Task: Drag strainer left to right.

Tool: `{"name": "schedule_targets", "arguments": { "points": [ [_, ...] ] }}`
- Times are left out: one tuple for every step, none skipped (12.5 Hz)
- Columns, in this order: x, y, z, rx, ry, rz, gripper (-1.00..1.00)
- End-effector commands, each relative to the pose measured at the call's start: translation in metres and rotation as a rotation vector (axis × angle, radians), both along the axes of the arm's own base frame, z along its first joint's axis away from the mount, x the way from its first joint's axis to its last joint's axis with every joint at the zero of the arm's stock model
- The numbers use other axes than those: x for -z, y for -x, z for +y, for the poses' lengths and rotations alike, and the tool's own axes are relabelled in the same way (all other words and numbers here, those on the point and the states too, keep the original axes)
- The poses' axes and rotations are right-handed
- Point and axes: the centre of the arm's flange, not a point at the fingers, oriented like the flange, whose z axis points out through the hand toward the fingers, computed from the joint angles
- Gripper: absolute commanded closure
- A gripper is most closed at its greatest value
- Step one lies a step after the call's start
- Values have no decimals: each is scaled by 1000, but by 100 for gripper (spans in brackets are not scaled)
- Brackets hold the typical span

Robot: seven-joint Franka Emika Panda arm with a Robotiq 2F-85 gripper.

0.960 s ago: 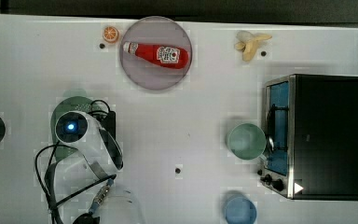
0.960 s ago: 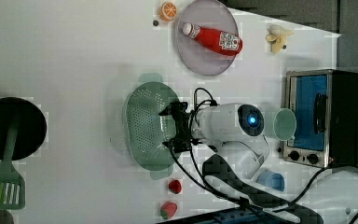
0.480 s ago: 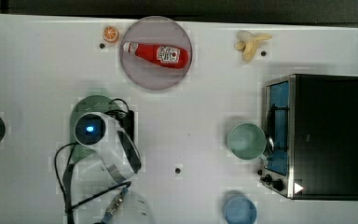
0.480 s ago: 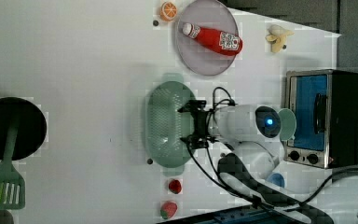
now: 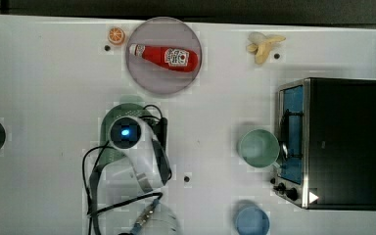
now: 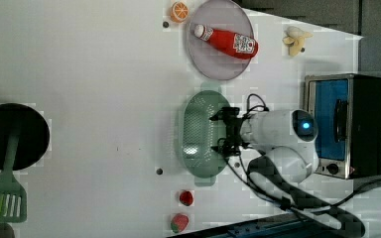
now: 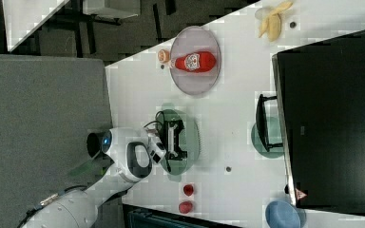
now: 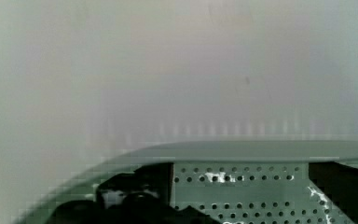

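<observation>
From the top view, my arm covers most of the strainer (image 5: 111, 122), which sits left of the table's (image 5: 44, 98) middle, below the plate (image 5: 164, 81) with the ketchup bottle (image 5: 164, 56) and well apart from the green cup (image 5: 258, 148) by the toaster oven (image 5: 330, 142). In the left view my gripper (image 6: 224, 133) hangs inside the strainer (image 6: 198, 134) at its right rim, fingers spread wide and pinching nothing, so the push comes from the fingers leaning on the inner wall. The right view shows the same: both fingers (image 7: 171, 140) set at the bowl's rim, short of either long end. The wrist view has the dotted floor (image 8: 242, 196) and the far rim close under me. To do this well I judge I should stay low, keep both fingers against the wall (so it doesn't swivel), and slide evenly toward the green cup, stopping short of it. Compared with a second ago, the strainer and I have shifted toward the top view's right, nearer below the plate; my spread is unchanged.
</observation>
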Motion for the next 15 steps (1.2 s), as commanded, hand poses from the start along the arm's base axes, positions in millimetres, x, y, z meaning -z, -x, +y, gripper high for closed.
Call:
{"name": "schedule_targets", "arguments": {
  "points": [
    [-13,-14,-47,-50,23,-18,-100],
    [-13,-15,-61,-41,31,-17,-100],
    [-13,-16,-73,-33,39,-16,-100],
    [-13,-17,-86,-30,45,-14,-100],
    [-13,-17,-98,-31,51,-11,-100],
    [-12,-16,-109,-33,57,-9,-100],
    [-12,-17,-121,-28,63,-8,-100],
    [-13,-18,-133,-34,68,-12,-100],
    [-14,-19,-143,-50,70,-23,-100],
    [-15,-19,-155,-47,76,-25,-100],
    [-15,-18,-166,-41,83,-22,-100],
    [-16,-18,-176,-46,88,-22,-100],
    [-16,-17,-186,-49,93,-19,-100],
    [-17,-16,-194,-53,97,-19,-100],
    [-17,-16,-202,-49,101,-18,-100]
  ]
}}
